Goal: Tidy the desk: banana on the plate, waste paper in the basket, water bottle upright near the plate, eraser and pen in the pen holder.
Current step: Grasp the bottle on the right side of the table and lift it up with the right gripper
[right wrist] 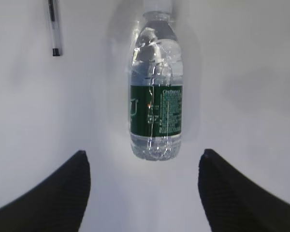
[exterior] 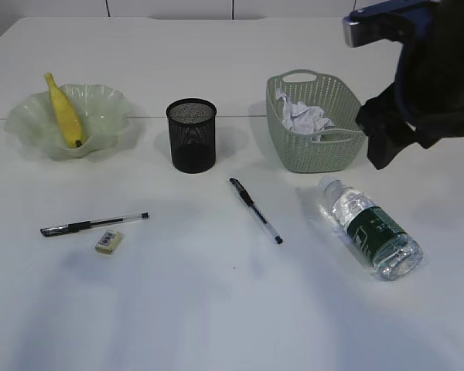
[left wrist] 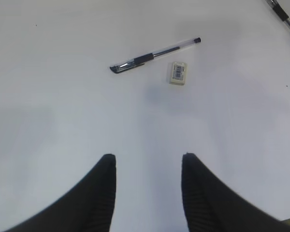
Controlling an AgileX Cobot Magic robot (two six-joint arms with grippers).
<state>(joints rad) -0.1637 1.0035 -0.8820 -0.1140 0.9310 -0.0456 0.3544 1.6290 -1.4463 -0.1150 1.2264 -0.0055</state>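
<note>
The banana (exterior: pixel 64 112) lies in the wavy green plate (exterior: pixel 31 117) at far left. Crumpled waste paper (exterior: pixel 305 117) sits inside the sage-green basket (exterior: pixel 313 158). The water bottle (exterior: pixel 371 228) lies on its side, cap toward the basket. My right gripper (exterior: pixel 385 151) hovers above it beside the basket; in the right wrist view the gripper (right wrist: pixel 144 152) stands open over the base of the bottle (right wrist: pixel 155 87), holding nothing. My left gripper (left wrist: pixel 149 157) is open and empty above the desk, short of a pen (left wrist: pixel 154 55) and the eraser (left wrist: pixel 178 73). The pen holder (exterior: pixel 192 135) stands mid-desk.
A second pen (exterior: pixel 255 210) lies diagonally between the pen holder and the bottle, its end showing in the right wrist view (right wrist: pixel 53 29). The first pen (exterior: pixel 93 224) and the eraser (exterior: pixel 108 241) rest at front left of the white desk (exterior: pixel 216 309).
</note>
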